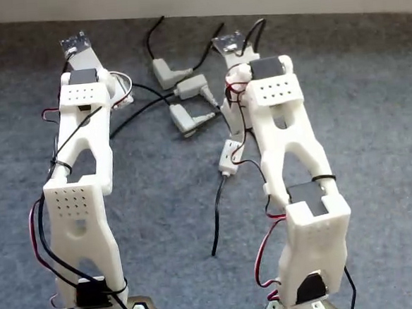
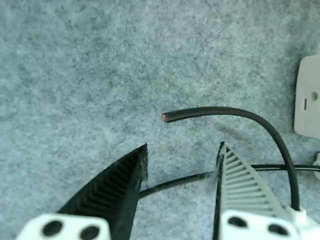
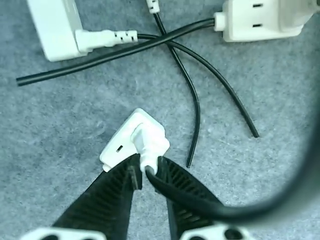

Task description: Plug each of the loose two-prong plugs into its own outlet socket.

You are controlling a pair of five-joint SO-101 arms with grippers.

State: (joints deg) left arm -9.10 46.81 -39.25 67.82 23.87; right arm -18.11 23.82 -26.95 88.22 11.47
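Close up, the right gripper (image 3: 148,169) is clamped on a white plug (image 3: 134,140). The left gripper (image 2: 182,157) hangs spread apart above a black cable (image 2: 170,184).

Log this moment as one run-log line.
left end effector: open, above black cable | right end effector: shut on white connector neck | surface: grey carpet
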